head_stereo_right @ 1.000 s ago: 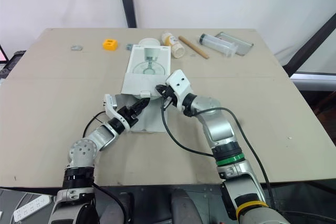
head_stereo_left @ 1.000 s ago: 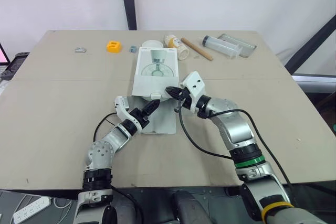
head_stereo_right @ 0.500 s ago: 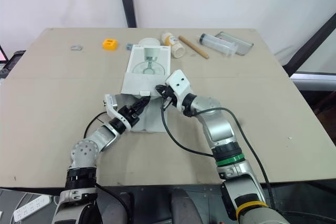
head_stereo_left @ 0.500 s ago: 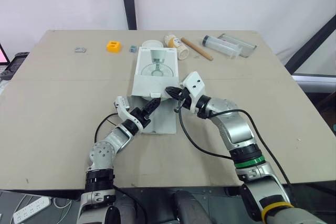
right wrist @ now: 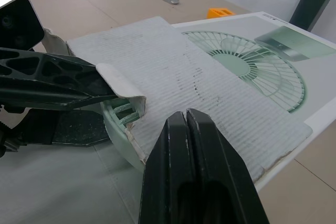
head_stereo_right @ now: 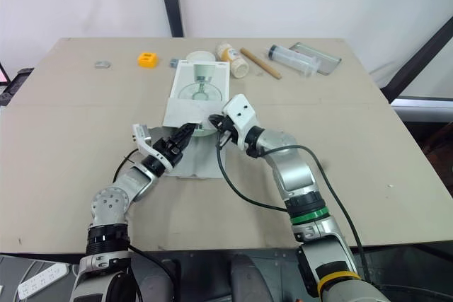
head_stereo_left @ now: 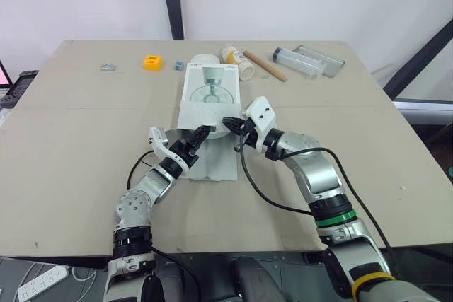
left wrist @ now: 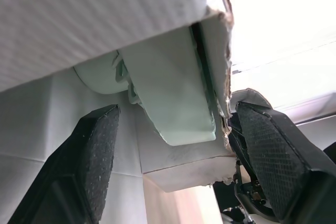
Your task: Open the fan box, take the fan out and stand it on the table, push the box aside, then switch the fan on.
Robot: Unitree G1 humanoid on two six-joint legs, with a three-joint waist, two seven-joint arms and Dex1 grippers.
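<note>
The white fan box (head_stereo_left: 210, 93) lies flat at the table's middle, its open end facing me and its long flap (head_stereo_left: 218, 164) spread on the table. The pale green fan (left wrist: 173, 98) sits inside the box mouth. My left gripper (head_stereo_left: 198, 134) is open at that mouth, one finger (left wrist: 97, 150) on each side of the fan's green part. My right gripper (head_stereo_left: 228, 124) is shut, fingertips (right wrist: 186, 124) pressed together with nothing between them, resting at the near edge of the box's top panel (right wrist: 210, 87), just right of the left gripper.
Along the table's far edge lie a small metal piece (head_stereo_left: 107, 68), an orange block (head_stereo_left: 153, 62), a white round lid (head_stereo_left: 203, 60), a small bottle (head_stereo_left: 238, 61), a wooden stick (head_stereo_left: 265, 66) and a clear tube (head_stereo_left: 297, 61). Black cables trail from both wrists.
My left gripper has risen a little at the box mouth, around the fan's green part. The right gripper has stayed put.
</note>
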